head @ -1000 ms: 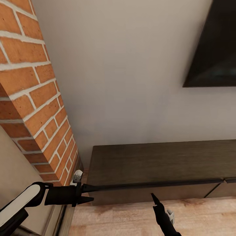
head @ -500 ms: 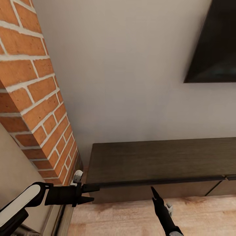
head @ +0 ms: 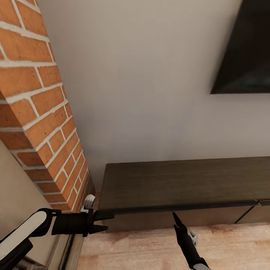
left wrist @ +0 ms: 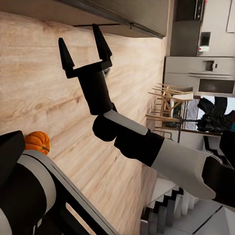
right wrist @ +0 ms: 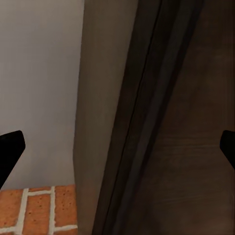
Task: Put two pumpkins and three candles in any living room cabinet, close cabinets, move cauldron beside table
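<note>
I see a long low dark-brown cabinet (head: 180, 183) with matt wood grain, a pale planked wooden floor (head: 232, 243), rough red brick pillar (head: 41, 123) with pale mortar, smooth matt grey wall (head: 142, 82), glossy black screen (head: 243, 52), ribbed orange pumpkin (left wrist: 38, 142).

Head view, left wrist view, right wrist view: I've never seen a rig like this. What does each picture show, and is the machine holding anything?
This is a simulated wheeled robot with two arms, each ending in a black two-fingered tool. The head view looks down from its head. The left tool and right tool point at a long, low dark-brown wooden cabinet beside a red brick pillar. A black screen hangs on the wall. The left wrist view looks across the pale wood floor at the right arm, with a small orange pumpkin on it. The right wrist view faces the cabinet closely. Both tools are open and hold nothing.
</note>
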`<state>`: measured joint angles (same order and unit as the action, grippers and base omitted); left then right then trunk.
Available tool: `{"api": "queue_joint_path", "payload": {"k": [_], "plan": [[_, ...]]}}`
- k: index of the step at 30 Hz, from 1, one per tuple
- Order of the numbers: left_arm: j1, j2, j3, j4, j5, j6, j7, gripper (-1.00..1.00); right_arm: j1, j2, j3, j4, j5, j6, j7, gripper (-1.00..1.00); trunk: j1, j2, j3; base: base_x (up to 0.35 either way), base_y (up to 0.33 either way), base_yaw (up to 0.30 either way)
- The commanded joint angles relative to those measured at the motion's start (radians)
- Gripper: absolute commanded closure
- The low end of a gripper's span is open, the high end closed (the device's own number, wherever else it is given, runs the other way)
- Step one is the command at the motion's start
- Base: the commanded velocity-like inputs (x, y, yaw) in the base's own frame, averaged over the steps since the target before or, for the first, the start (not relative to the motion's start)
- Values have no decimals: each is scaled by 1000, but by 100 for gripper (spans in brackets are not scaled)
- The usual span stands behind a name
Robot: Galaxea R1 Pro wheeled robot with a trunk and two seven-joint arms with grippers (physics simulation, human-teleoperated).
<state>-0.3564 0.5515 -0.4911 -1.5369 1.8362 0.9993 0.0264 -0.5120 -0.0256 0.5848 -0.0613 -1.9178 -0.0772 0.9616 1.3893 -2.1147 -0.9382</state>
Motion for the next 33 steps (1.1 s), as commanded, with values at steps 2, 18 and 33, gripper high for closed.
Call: {"api": "queue_joint_path", "payload": {"k": [2, 18, 33], "plan": [[-1, 0, -2, 0, 5, 1, 3, -100, 0, 0, 5, 0, -5, -4, -2, -100, 0, 0, -1, 0, 0, 0], [-1, 1, -1, 0, 5, 1, 2, -100, 0, 1, -61, 1, -8, -6, 0, -100, 15, -28, -13, 0, 0, 0], [-1, 0, -3, 0, 6, 1, 2, -100, 0, 1, -78, 0, -6, -2, 6, -100, 31, -56, -26, 0, 0, 0]]}}
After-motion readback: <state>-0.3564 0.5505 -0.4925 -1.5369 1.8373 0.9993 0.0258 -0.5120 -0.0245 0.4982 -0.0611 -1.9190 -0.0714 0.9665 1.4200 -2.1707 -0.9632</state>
